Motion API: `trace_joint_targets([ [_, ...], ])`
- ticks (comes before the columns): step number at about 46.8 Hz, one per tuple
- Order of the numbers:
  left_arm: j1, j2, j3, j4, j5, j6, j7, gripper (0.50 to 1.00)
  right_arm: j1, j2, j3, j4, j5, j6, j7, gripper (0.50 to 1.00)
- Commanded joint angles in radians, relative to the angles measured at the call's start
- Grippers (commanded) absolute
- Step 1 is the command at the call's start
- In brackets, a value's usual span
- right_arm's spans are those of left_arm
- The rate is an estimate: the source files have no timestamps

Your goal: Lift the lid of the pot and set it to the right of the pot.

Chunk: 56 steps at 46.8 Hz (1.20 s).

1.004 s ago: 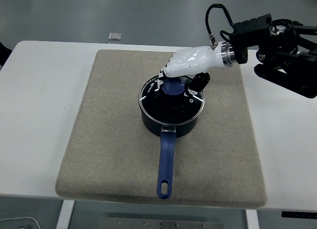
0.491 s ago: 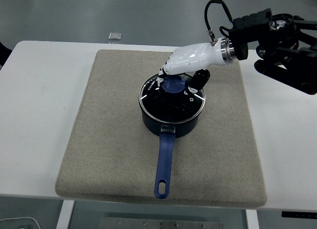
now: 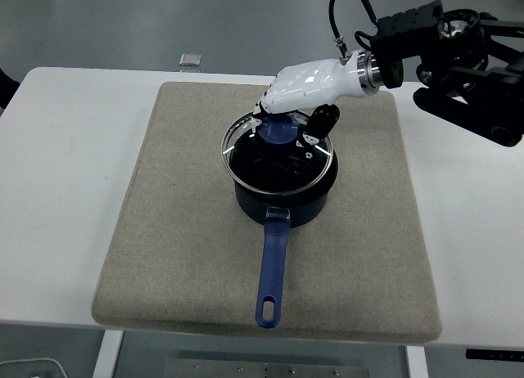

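One robot hand (image 3: 288,108), the right, grips the blue knob of the glass pot lid (image 3: 277,155), holding it tilted just above the pot (image 3: 286,194) on the grey mat (image 3: 180,231), clear for carrying rightward.

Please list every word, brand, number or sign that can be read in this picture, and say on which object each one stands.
No text can be read with certainty.
Pot lid: small white marks on the glass near the rim, too small and blurred to read.
Right hand: small black marks on its white shell, not readable.
Pot and its handle: no print visible.
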Motion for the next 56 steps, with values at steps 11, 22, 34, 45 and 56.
trace_joint_targets([
  [11, 0.000, 0.000, 0.000, 0.000, 0.000, 0.000, 0.000, 1.000, 0.002, 0.002, 0.002, -0.046, 0.002, -0.011, 0.000, 0.500],
  [22, 0.000, 0.000, 0.000, 0.000, 0.000, 0.000, 0.000, 1.000, 0.005, 0.006, 0.002, -0.104, 0.036, -0.012, 0.000, 0.500],
  [34, 0.000, 0.000, 0.000, 0.000, 0.000, 0.000, 0.000, 1.000, 0.002, 0.008, 0.002, -0.153, 0.037, -0.021, 0.000, 0.500],
  [45, 0.000, 0.000, 0.000, 0.000, 0.002, 0.000, 0.000, 1.000, 0.002, 0.014, 0.000, -0.219, 0.039, -0.025, 0.000, 0.500],
  [56, 0.000, 0.000, 0.000, 0.000, 0.002, 0.000, 0.000, 1.000, -0.003, 0.014, -0.002, -0.265, 0.037, -0.023, 0.000, 0.500],
])
